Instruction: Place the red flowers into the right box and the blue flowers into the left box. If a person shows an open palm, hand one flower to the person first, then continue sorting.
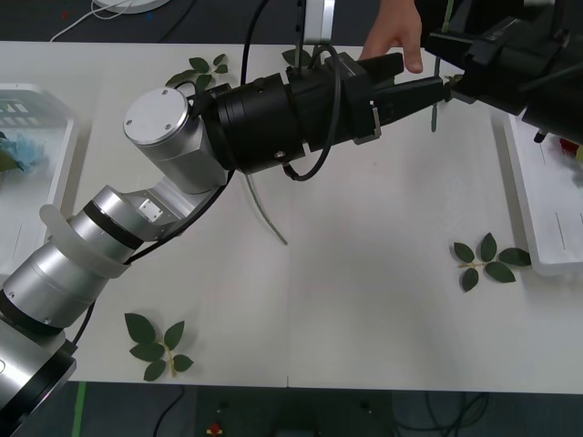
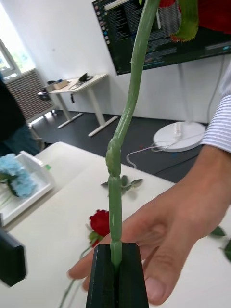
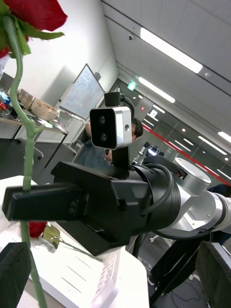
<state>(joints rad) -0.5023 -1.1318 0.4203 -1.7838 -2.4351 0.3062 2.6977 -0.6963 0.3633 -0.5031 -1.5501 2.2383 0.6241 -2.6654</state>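
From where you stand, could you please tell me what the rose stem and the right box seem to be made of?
Rose stem, clamped in the right gripper: likely moulded plastic, waxy green with a seam-like bulge. Right box: probably white plastic, smooth with a rounded rim.

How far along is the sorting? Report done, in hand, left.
Done: blue flowers lie in the left box; one rose in the right box. In hand: right gripper shut on a red rose's stem before the person's hand; left gripper open nearby. Left: handover, plus a loose rose on the table.
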